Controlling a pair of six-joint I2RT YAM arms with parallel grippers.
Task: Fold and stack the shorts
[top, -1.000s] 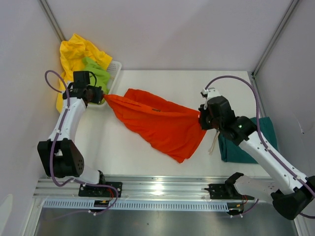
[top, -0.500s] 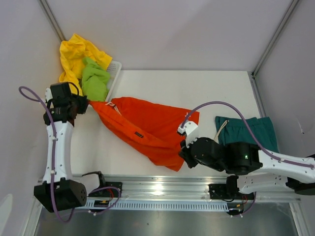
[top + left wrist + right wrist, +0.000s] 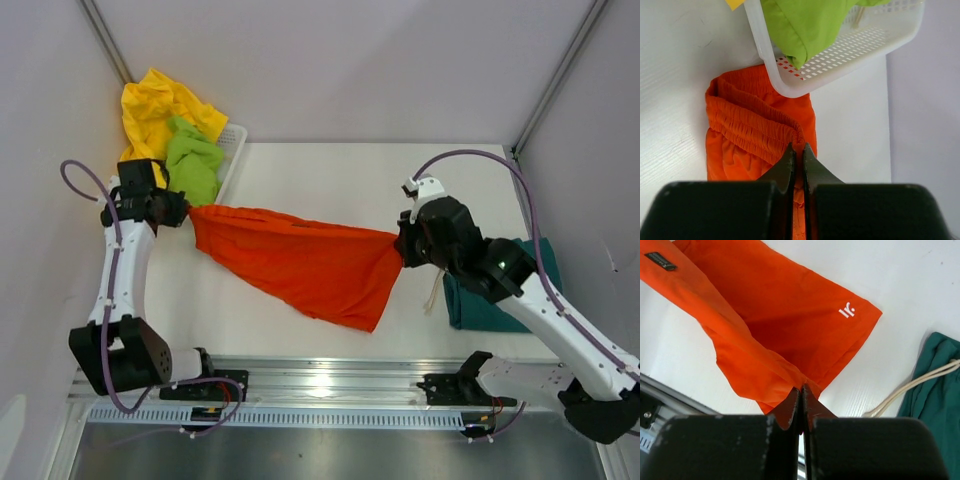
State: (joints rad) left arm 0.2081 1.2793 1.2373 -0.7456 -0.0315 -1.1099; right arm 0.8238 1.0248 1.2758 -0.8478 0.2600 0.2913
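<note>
Across the surface (image 3: 330, 180), the orange-red shorts (image 3: 310, 262) stretch: my left gripper (image 3: 798, 151) pinches the waistband (image 3: 755, 127), my right gripper (image 3: 801, 391) the opposite edge. A small white logo (image 3: 847, 311) marks one leg; a dark label (image 3: 661, 261) is unreadable.

The whole table (image 3: 320, 180) is seen from above and behind the arm bases, at a distance. At its left edge, a close downward view is given past the left gripper (image 3: 798, 150); near its right edge, another past the right gripper (image 3: 800, 390). The orange-red shorts (image 3: 310, 265) are shared by all three views, the basket (image 3: 233, 145) by top and left, the teal shorts (image 3: 475, 308) by top and right.
</note>
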